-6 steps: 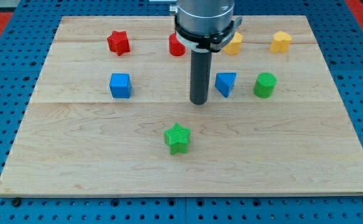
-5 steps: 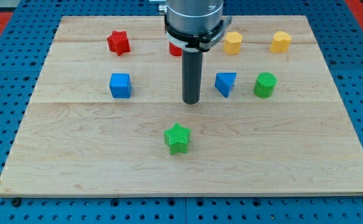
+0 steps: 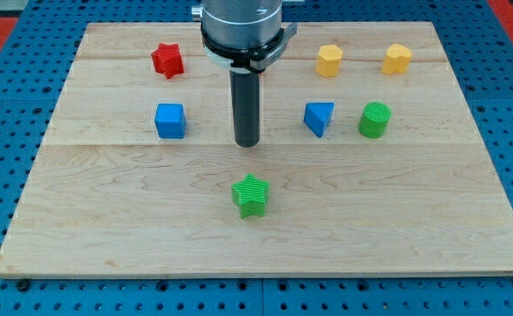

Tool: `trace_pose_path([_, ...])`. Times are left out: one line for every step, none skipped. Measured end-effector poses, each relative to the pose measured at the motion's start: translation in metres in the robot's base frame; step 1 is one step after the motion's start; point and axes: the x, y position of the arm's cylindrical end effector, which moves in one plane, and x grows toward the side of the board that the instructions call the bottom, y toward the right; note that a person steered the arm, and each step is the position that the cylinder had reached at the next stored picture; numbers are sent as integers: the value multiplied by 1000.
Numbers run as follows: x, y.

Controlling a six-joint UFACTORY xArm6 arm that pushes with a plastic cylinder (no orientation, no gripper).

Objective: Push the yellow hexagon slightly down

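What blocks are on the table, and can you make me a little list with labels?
target: yellow hexagon, near the view's top, untouched
my tip: mid-board, touching no block
left of tip: blue cube
right of tip: blue triangle, then green cylinder
below tip: green star
top left: red star
top right: second yellow block, shape unclear
surface: wooden board
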Motion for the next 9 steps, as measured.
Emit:
trace_pose_path([-26, 14])
trace_pose_path([-79, 52])
trace_pose_path([-87, 98])
trace_pose_path([-110, 144])
trace_pose_path([-140, 170])
trace_pose_path([-166, 158])
trace_pose_path([-181, 155])
trace_pose_path([-186, 130])
trace_pose_path([-164, 108])
